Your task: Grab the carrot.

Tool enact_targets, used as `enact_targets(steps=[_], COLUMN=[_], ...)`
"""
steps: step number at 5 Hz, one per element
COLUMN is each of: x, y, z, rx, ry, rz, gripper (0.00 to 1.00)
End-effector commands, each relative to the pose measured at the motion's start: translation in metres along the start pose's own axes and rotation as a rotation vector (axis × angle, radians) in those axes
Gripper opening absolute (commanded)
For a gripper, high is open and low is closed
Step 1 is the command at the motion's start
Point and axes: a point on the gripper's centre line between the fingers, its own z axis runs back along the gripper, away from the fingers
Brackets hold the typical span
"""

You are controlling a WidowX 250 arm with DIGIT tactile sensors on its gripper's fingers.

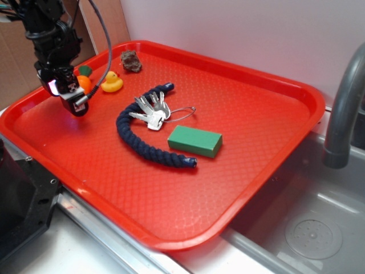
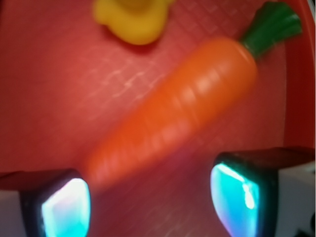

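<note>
The orange carrot lies diagonally on the red tray, green stem cap at the upper right, tip near my left finger. In the exterior view the carrot sits at the tray's far left corner, mostly hidden behind my gripper. My gripper is open just above the tray. Its two glowing pads stand wide apart, with only the carrot's tip near the gap and nothing held.
A yellow rubber duck sits right of the carrot. A brown lump, a dark blue rope, keys and a green block lie on the tray. A sink and faucet are to the right.
</note>
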Motion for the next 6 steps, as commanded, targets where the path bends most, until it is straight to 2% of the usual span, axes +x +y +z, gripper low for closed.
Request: enact_targets(steps=[1, 2, 3, 4, 5, 6], x=[-0.012, -0.014, -0.015, -0.008, -0.004, 0.008], y=[0.010, 0.017, 0.021, 0.027, 0.017, 0.010], z=[-0.008, 0.002, 0.035, 0.053, 0.056, 0.050], rx=[0.024, 0.028, 0.031, 0.016, 0.083, 0.090], ry=[-0.013, -0.058, -0.153, -0.175, -0.191, -0.214], rz=[0.155, 0.299, 0.329, 0.115, 0.288, 0.529], gripper=[1.00, 1.00, 1.00, 1.00, 1.00, 1.00])
